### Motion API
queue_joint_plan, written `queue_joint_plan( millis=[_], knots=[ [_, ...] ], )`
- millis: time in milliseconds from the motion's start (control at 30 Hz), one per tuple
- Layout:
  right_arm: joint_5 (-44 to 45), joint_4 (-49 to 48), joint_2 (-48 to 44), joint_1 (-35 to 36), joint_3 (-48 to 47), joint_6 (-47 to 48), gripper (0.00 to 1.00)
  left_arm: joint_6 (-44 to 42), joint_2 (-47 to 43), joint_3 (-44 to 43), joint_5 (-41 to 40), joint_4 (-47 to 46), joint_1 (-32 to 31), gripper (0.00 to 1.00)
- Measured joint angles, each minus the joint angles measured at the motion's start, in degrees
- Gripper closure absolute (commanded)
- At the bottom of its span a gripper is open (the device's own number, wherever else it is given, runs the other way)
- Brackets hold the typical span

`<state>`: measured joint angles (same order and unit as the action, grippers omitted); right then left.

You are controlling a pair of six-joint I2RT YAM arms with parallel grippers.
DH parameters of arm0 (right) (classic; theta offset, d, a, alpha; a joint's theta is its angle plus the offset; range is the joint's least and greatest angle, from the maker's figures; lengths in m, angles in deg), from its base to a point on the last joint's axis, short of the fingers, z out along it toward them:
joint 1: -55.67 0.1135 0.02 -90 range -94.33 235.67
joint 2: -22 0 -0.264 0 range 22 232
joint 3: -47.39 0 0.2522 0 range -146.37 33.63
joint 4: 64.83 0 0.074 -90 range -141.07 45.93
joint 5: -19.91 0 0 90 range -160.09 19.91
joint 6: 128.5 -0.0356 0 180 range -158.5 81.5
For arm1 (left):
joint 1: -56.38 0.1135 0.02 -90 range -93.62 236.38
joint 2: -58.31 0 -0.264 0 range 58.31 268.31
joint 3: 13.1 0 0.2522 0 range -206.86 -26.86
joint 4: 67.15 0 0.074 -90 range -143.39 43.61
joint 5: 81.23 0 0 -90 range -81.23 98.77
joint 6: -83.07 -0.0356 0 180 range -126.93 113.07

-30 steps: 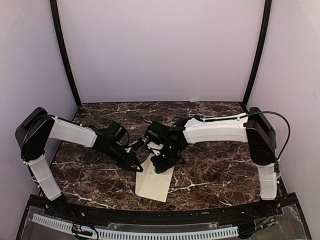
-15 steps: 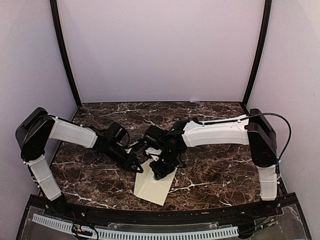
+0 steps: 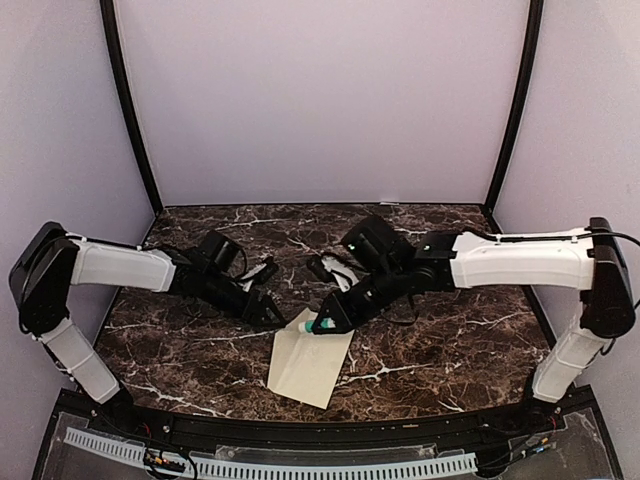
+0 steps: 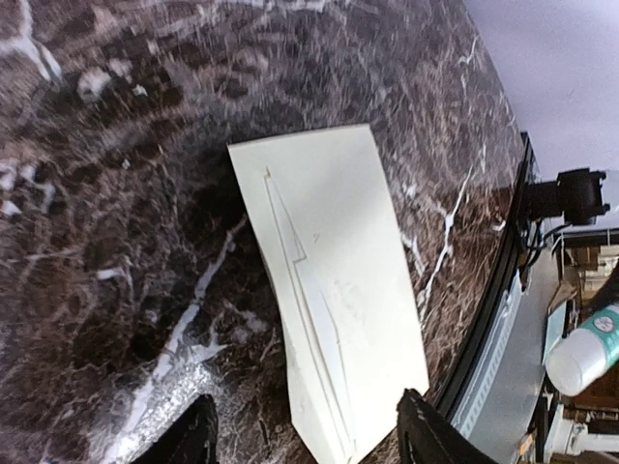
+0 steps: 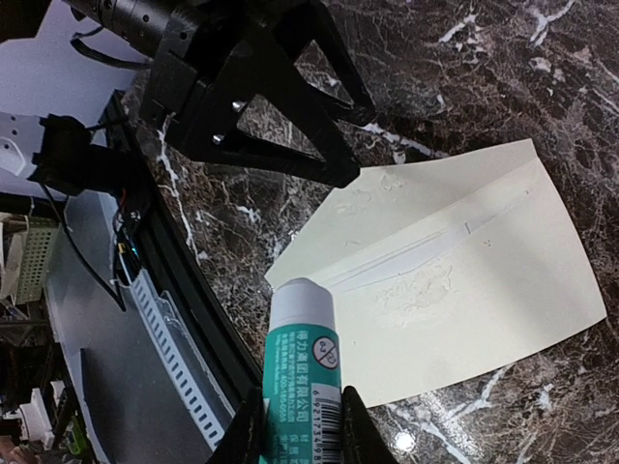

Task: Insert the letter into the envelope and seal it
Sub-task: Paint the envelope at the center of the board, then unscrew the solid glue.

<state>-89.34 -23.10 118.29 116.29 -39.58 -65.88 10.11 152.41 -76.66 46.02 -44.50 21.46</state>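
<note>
The pale cream envelope (image 3: 308, 365) lies flat on the dark marble table, near the front edge, with its flap open. The letter is hidden from view. My left gripper (image 3: 268, 311) hovers at the envelope's upper left corner; in the left wrist view the gripper (image 4: 308, 401) is open, the envelope (image 4: 334, 280) lying below its spread fingers. My right gripper (image 3: 328, 318) is shut on a green-and-white glue stick (image 3: 313, 326) over the envelope's top edge. The right wrist view shows the glue stick (image 5: 302, 372) pinched between the fingers, capped end toward the envelope (image 5: 464, 280).
A black rail with a white slotted strip (image 3: 300, 465) runs along the near table edge, close to the envelope's lower corner. Purple walls and two black posts (image 3: 128, 110) enclose the back and sides. In the right wrist view the left gripper (image 5: 261, 97) sits just beyond the envelope.
The left gripper has opened and risen a little. The right arm has swung out and lifted off the envelope, so the glue stick now shows.
</note>
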Motion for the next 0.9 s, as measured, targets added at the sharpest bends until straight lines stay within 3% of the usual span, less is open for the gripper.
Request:
queue_joint_plan(
  millis=[300, 433, 633, 900],
  knots=[
    [-7.0, -28.0, -12.8, -5.0, 17.6, -5.2, 0.96, 6.1, -24.5, 5.7, -6.8, -9.4, 2.8, 0.34],
    [-9.6, -37.6, -14.3, -5.0, 18.8, -6.4, 0.95, 14.6, -31.8, 7.1, -3.7, -17.6, 1.8, 0.21],
    [-12.5, -46.9, -15.8, -5.0, 18.7, -6.4, 0.94, 21.6, -33.4, 5.9, -1.9, -21.0, -6.2, 0.18],
    [-14.8, -48.8, -16.1, -4.8, 18.7, -5.9, 0.94, 27.4, -30.3, 4.6, 0.3, -24.5, -10.9, 0.17]
  ],
)
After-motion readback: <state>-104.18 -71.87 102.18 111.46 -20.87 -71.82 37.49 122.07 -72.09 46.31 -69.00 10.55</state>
